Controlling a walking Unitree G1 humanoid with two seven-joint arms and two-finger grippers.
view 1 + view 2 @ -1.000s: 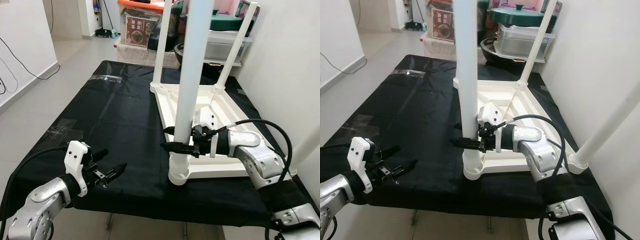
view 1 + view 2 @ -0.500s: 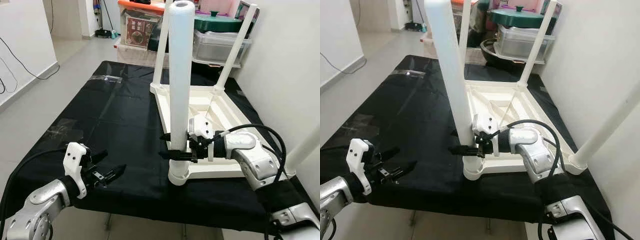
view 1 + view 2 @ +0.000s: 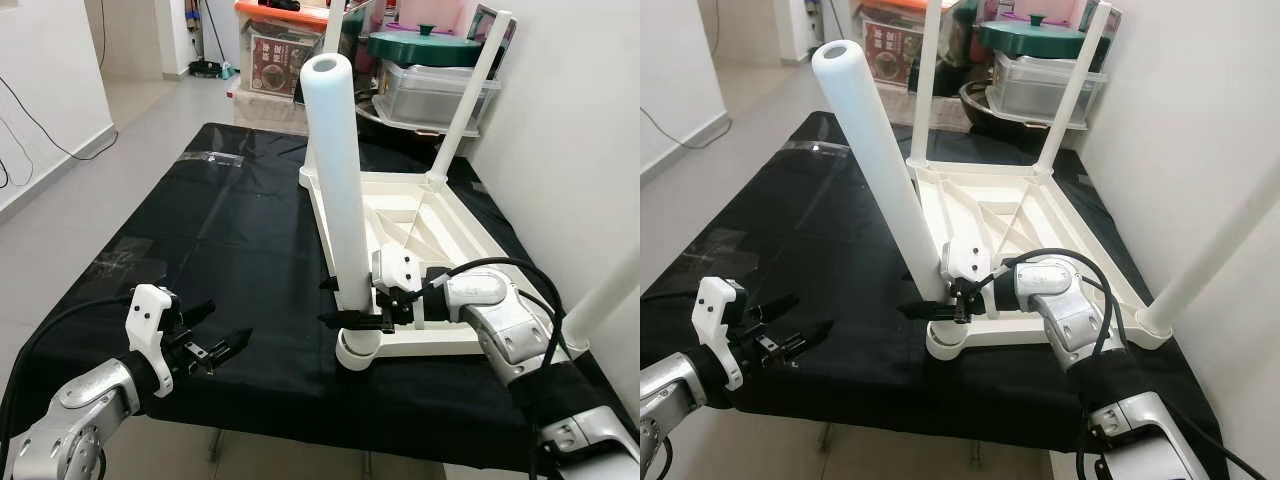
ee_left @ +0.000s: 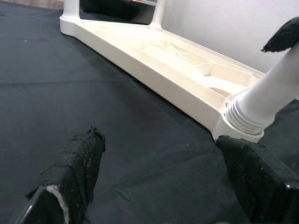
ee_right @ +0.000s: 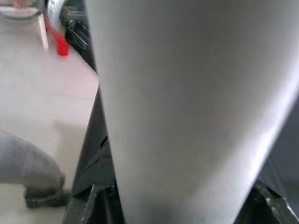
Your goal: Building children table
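Right pincer (image 3: 345,302) clamps the tilted white leg (image 3: 335,180) above its corner socket (image 3: 358,350); left pincer (image 3: 222,340) apart.

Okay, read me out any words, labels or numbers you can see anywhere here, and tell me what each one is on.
Nothing can be read with confidence.
Printed box in the orange-lidded clear bin behind the black table: red and white print with a picture, lettering too small and blurred to read.
White table top, its legs and both grippers, left and right: no markings visible.
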